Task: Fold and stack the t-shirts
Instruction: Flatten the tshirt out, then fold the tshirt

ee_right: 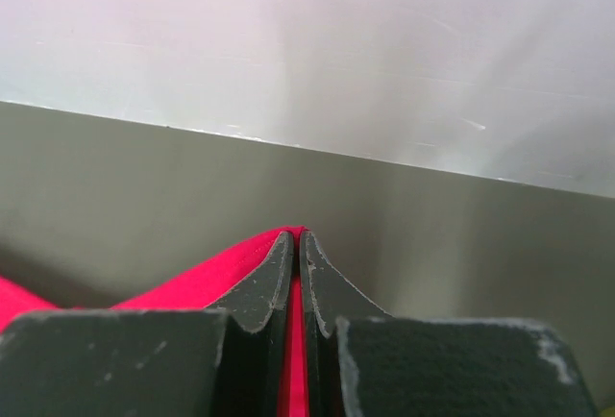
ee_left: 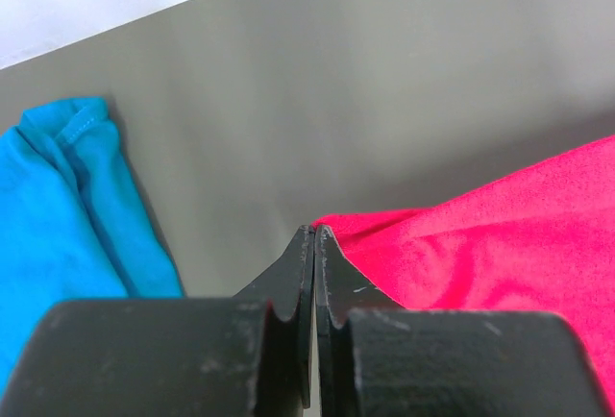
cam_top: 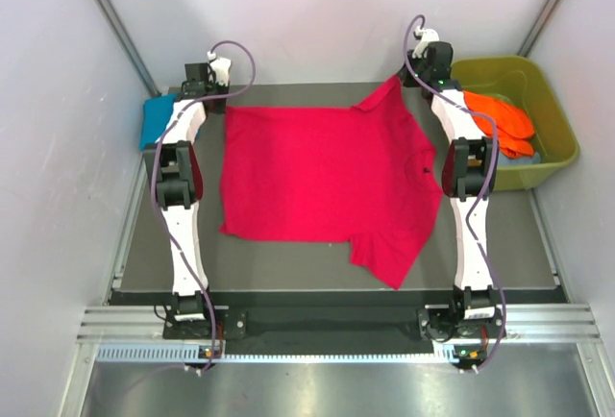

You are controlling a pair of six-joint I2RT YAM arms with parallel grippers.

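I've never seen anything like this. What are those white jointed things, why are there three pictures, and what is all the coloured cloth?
The white jointed things are two robot arms, the left arm and the right arm, bolted at the table's near edge. One picture looks down from above. The other two come from a camera on each wrist, so the dark shapes there are that arm's own fingers. A crimson-pink t-shirt lies spread out. The left fingers are shut at its far left corner, apparently pinching it. The right fingers are shut on its far sleeve. A teal-blue t-shirt lies far left, and orange t-shirts sit in an olive-green tub.
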